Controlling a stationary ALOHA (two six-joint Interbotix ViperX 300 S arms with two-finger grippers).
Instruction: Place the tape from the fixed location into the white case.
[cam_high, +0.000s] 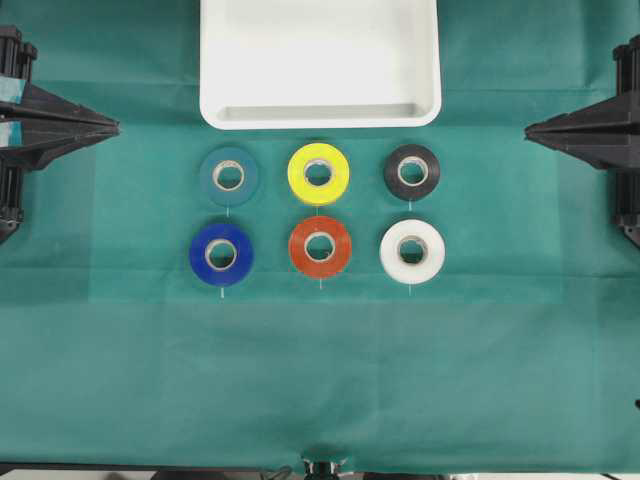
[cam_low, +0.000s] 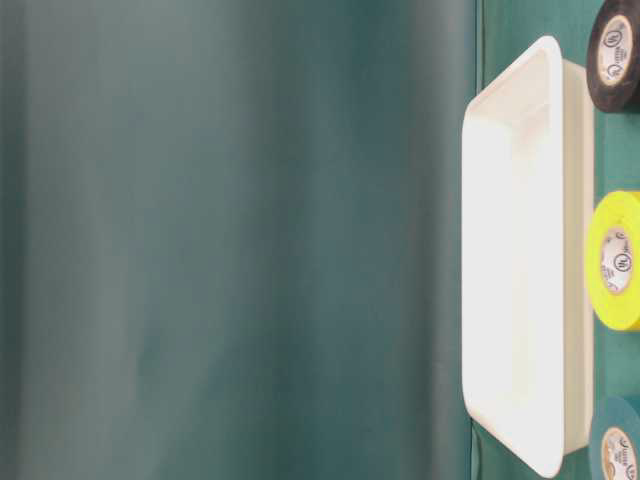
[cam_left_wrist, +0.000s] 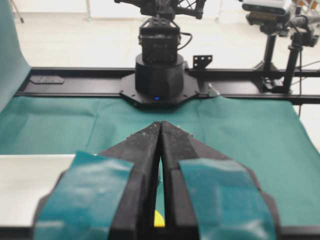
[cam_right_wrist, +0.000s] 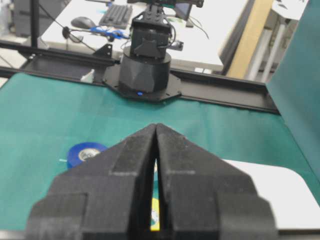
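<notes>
1. The left gripper (cam_high: 112, 127) sits at the left edge of the overhead view, about level with the tray's lower rim. It points toward the middle of the table, well apart from every roll. Its jaws are clenched together with nothing between them; the left wrist view shows the two black fingers (cam_left_wrist: 145, 150) meeting at their tips, with teal tape patches on their backs.
2. The right gripper (cam_high: 530, 128) mirrors it at the right edge, pointing inward. Its fingers (cam_right_wrist: 135, 150) are likewise pressed tip to tip, gripping nothing.
3. A green cloth (cam_high: 320, 380) covers the table, with creases across it. In the wrist views the opposite arm's black base stands on a dark rail at the far end; beyond it are a pale floor on one side and a desk with a keyboard and mouse on the other.
4. Six rolls lie in two rows of three in the centre. The upper row is a teal roll (cam_high: 228, 176), the yellow roll (cam_high: 318, 173) and the black roll (cam_high: 412, 172); the lower row is a blue roll (cam_high: 221, 254), an orange roll (cam_high: 320, 247) and the tape.
5. The tape (cam_high: 412, 251) is the white roll at the lower right of the grid, directly below the black roll. It lies flat, its core hole facing straight up, so it has no long axis across the cloth.
6. The white case (cam_high: 320, 112) lies at top centre, long side running left to right, just above the upper row.
</notes>
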